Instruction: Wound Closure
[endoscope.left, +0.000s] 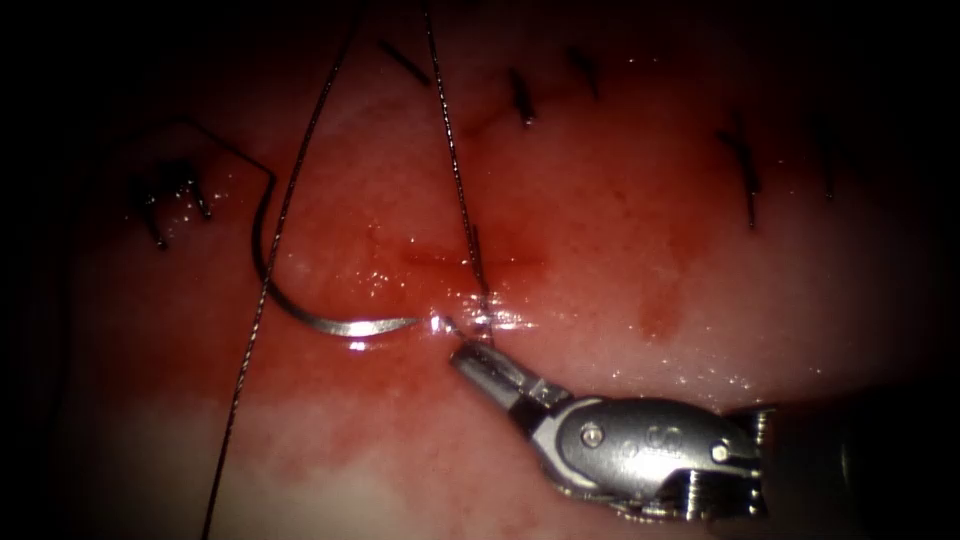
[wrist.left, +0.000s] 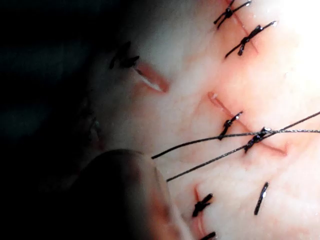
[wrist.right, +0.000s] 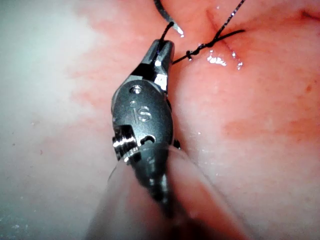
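The right arm's tool (endoscope.left: 470, 358) reaches in from the lower right, its jaws closed on a short tail of thread (wrist.right: 165, 34) right at the cut (endoscope.left: 478, 262). In the right wrist view the dark tail runs out of the closed jaws, and a knot (wrist.right: 200, 48) sits on the cut just beside the tip. The needle (endoscope.left: 300, 290) lies loose on the tissue (endoscope.left: 620, 230) left of the cut, held by neither tool; its point lies close to the right tool's tip and its curve arcs away from the cut. One long strand (endoscope.left: 455, 160) rises from the cut and another (endoscope.left: 270, 270) crosses the needle's far end. Finished stitches (endoscope.left: 522, 100) sit beyond the cut. Red fluid (endoscope.left: 350, 230) stains the tissue around the cut
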